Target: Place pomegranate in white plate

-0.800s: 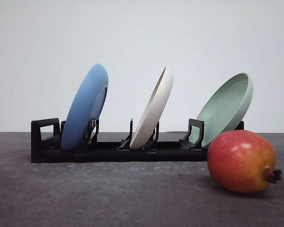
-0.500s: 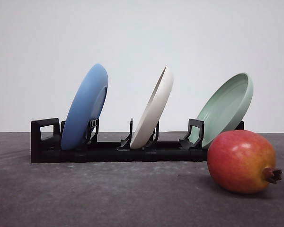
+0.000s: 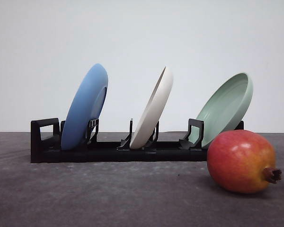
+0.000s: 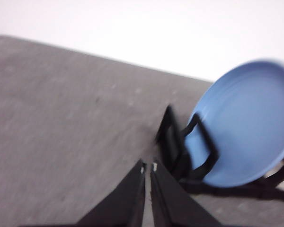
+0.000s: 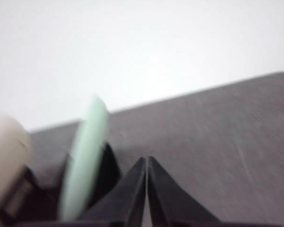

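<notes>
With both my left tool point(image 4: 147, 166) and right tool point(image 5: 146, 161) closed and empty, the pomegranate point(image 3: 241, 161) on the worktop point(image 3: 109, 194) may roll when grasped, and the white plate point(image 3: 154, 109) stands tilted in the rack point(image 3: 109, 151).

No readable text, label or number appears anywhere (both wrist views are blurred).

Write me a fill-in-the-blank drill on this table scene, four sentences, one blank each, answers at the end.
1. Three plates stand tilted in a black ____.
2. The white plate stands between the blue plate and the ____ plate.
3. The pomegranate rests on the grey table, nearest the ____ plate.
4. The left claw and the right claw are both ____, holding nothing.

Answers: rack; green; green; shut
</notes>
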Tool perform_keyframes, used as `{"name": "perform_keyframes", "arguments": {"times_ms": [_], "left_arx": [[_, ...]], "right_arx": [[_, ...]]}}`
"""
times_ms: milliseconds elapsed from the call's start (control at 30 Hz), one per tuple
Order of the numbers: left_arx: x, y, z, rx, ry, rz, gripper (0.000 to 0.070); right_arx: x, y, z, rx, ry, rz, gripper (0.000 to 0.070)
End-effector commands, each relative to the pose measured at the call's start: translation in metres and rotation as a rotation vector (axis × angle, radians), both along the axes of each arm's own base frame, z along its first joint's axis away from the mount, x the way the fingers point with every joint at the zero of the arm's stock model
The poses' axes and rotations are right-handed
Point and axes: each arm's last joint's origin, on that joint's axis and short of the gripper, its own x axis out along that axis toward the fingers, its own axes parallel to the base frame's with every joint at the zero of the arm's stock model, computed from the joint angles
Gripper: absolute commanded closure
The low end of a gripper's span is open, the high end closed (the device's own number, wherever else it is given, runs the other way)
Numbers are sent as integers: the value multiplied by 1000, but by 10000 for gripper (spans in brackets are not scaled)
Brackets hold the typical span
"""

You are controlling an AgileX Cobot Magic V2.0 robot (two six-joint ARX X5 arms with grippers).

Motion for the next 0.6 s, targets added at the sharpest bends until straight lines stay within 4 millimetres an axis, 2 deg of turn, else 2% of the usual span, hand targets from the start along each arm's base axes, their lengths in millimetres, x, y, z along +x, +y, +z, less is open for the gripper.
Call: {"name": "perform_keyframes", "arguments": {"times_ms": [0, 167, 300, 467, 567], "left_arx": [[1, -2, 16, -17, -4, -35, 696], [10, -8, 61, -34, 19, -167, 696], [21, -16, 97, -40, 61, -353, 696], [35, -28, 129, -25, 102, -651, 696], [41, -33, 140, -40, 106, -807, 697]], "right_arx": [[-3, 1, 19, 48, -3, 26, 699], [-7, 5, 67, 7, 68, 196, 699], [-5, 10, 104, -51, 130, 371, 699], [-2, 16, 141, -146, 158, 600, 699], [2, 18, 153, -171, 156, 696, 699]]}}
